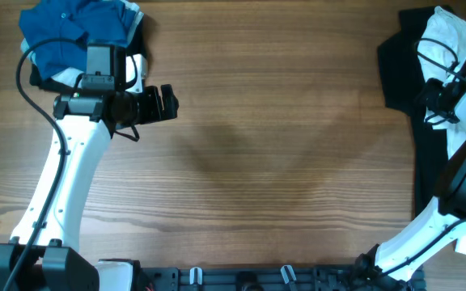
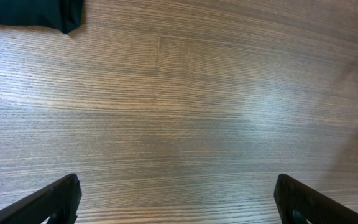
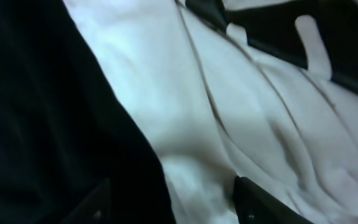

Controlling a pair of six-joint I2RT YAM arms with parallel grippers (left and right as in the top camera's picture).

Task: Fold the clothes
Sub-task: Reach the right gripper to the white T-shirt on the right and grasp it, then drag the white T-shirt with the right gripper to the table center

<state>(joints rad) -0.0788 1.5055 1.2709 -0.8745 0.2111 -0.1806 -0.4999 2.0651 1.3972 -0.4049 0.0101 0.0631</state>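
Note:
A crumpled blue garment [image 1: 71, 32] lies in a pile at the table's far left. A white garment [image 1: 451, 32] lies on a black garment [image 1: 403, 73] at the far right. My left gripper [image 1: 164, 103] is wide open and empty over bare wood, just right of the blue pile; the left wrist view [image 2: 176, 186] shows only table between its fingers. My right gripper [image 1: 435, 101] is down on the right pile. In the right wrist view its fingers [image 3: 169, 193] are open, with the white garment [image 3: 241, 112] and the black garment [image 3: 36, 112] between them.
The wooden table [image 1: 249, 162] spreads between the two piles. A corner of dark cloth [image 2: 30, 12] shows at the top left of the left wrist view. The arm bases and a black rail [image 1: 241, 279] stand along the front edge.

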